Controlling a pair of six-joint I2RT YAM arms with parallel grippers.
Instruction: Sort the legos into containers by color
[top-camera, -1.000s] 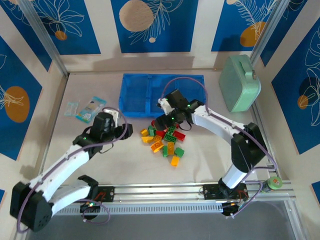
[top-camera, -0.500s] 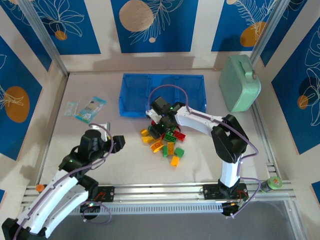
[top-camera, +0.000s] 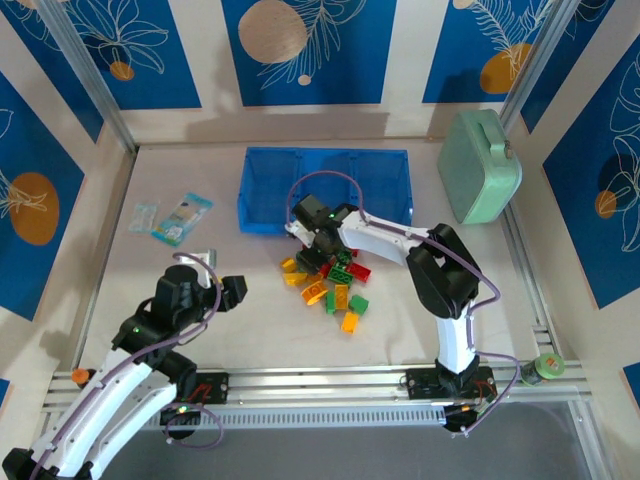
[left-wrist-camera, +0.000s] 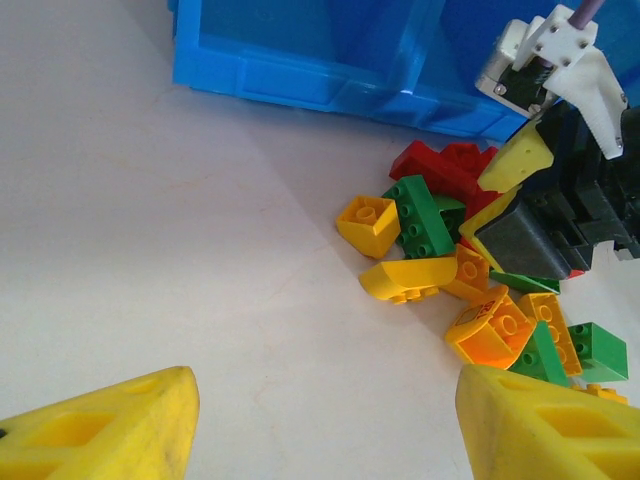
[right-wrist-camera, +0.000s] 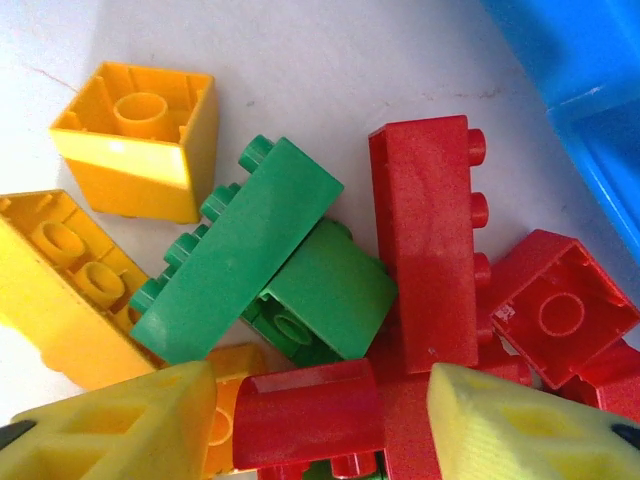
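Between the fingers of the right gripper sits a rounded red brick at the top of the heap. The jaws stand part open astride it, a sliver of gap showing on each side, so I read them as not gripping it. Just ahead of those jaws lie a long green brick and a long red one, with a gap between them; a yellow cube rests further ahead to the left, and the wall of the blue tray crosses the far right corner. From above, the pile of bricks lies on the table just on the near side of the tray. The left gripper hangs well apart from the pile – jaws wide open, bare table between them, nothing held. The bricks lie ahead and to the right of its jaws, the tray beyond them.
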